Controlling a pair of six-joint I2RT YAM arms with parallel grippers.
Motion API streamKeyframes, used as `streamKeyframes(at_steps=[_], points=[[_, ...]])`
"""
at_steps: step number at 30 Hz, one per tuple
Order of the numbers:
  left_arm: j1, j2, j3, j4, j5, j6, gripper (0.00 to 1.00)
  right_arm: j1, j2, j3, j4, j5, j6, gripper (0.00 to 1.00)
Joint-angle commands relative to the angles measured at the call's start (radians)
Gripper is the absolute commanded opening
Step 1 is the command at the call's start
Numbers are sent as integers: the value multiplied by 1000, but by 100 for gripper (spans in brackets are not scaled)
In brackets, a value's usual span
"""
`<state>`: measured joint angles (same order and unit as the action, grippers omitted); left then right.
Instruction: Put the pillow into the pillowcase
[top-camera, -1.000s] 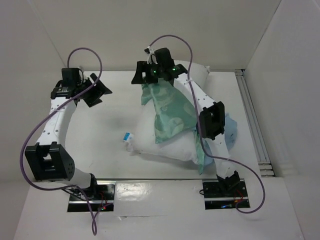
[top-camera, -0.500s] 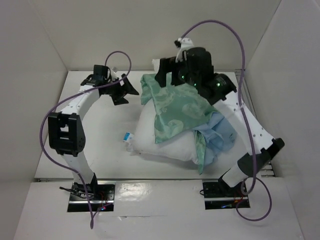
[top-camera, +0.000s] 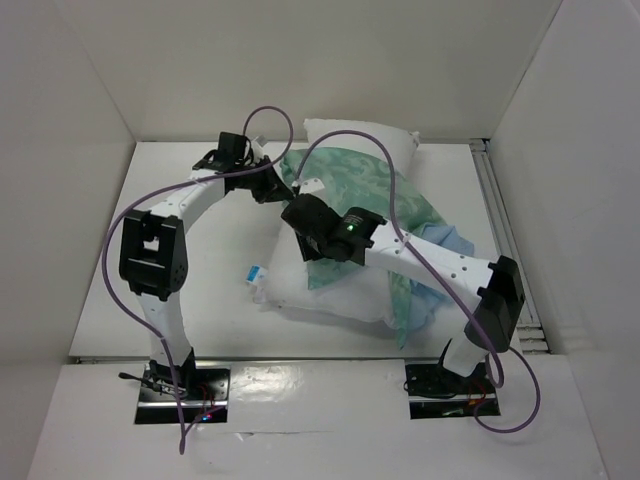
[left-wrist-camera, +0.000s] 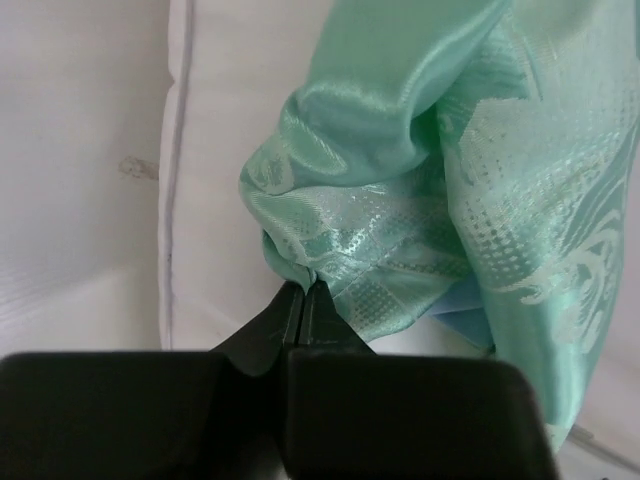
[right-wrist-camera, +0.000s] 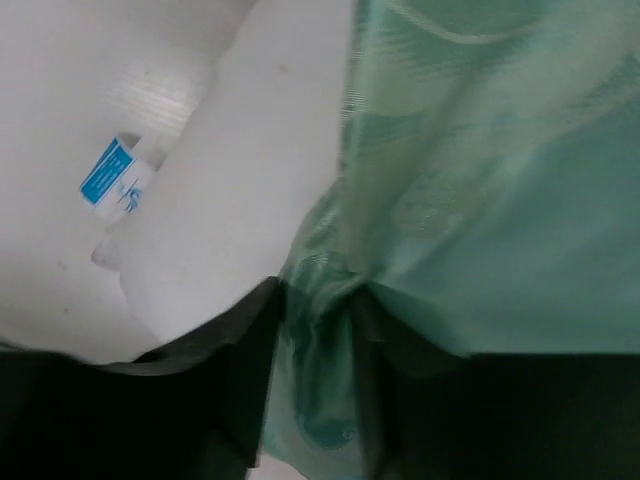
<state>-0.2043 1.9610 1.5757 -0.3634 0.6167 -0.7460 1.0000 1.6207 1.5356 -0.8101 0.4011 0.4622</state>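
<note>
The shiny, wrinkled teal-green patterned pillowcase (top-camera: 370, 195) drapes over the plump white pillow (top-camera: 330, 285). The left gripper (left-wrist-camera: 302, 295) pinches an edge fold, jaws tight together. The right gripper (right-wrist-camera: 320, 340), jaws half-closed, clasps bunched cloth.

White table (top-camera: 220, 285), matte. Plain white walls: left (top-camera: 60, 200), back (top-camera: 300, 60), right (top-camera: 590, 180). Metal rail (top-camera: 503, 240) along table's right edge. Even light.

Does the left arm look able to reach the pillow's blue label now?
Likely yes: the label lies uncovered at the pillow's left edge, nothing over it. But the left fingers are pinching the pillowcase corner, so they would have to release it first.
</note>
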Motion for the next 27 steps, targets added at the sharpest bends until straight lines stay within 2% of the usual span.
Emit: streamKeyframes(at_steps=[1,2,4,7,9,12,13,14,17,18,20,25,27], points=[[5,-25,24,38,26,-13,0,8,-12,-2,-46,214,108,36],[5,-37,14,38,26,-13,0,8,-12,-2,-37,226,108,26],[32,-68,3,38,17,-13,0,8,-12,-2,-70,277,121,0],[74,-140,3,20,17,-4,0,8,-48,49,-89,352,121,0],[97,-198,24,9,17,5,0,8,-85,92,-89,373,48,0],[144,-260,70,-2,51,-18,0,-12,-151,262,-51,392,-60,0],[154,-302,101,-2,83,-32,0,-27,-163,315,-32,403,-151,0],[172,-322,121,-2,95,-41,0,-27,-185,425,12,387,-201,0],[222,-411,200,40,146,-91,0,-27,-225,608,109,309,-380,0],[239,-436,220,52,155,-107,0,-27,-235,642,132,226,-416,0],[279,-484,291,83,175,-150,0,-27,-261,684,179,153,-485,0],[439,-678,398,159,140,-240,0,-27,-395,641,391,-105,-543,0],[471,-723,508,77,27,-213,0,-27,-421,617,471,-162,-543,0]])
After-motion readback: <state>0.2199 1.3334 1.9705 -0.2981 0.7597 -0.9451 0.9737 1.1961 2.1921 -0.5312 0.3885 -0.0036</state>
